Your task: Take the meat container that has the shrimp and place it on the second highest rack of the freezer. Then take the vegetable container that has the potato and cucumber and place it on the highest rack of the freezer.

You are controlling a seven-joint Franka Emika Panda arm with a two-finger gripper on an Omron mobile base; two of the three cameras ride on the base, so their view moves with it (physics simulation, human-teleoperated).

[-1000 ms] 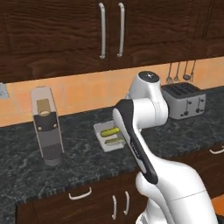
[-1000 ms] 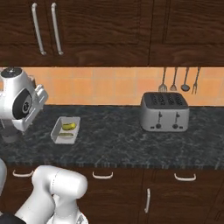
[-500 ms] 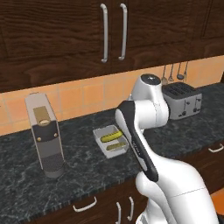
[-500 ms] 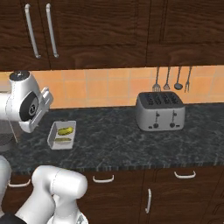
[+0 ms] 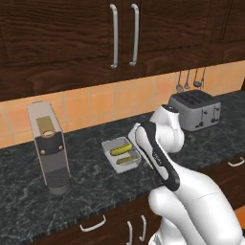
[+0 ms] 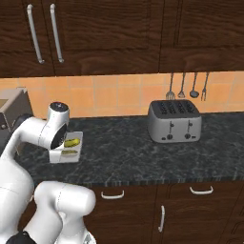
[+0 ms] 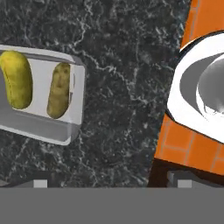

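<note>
Potato [image 7: 59, 89] and cucumber [image 7: 16, 78] lie side by side in a grey tray [image 5: 109, 147] on the dark counter [image 5: 86, 184], between a coffee machine [image 5: 49, 148] and a toaster [image 6: 173, 121]. Jaws hang released above the counter, just beside the tray, grasping nothing.

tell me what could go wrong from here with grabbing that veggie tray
1. In the hand view the vegetable container lies off to one side, not between the fingertips of the open gripper; descending now would likely land on bare counter.
2. The coffee machine stands close beside the container, so a wide arm swing could knock it.
3. The cucumber and potato lie loose; tilting the container could spill them.
</note>
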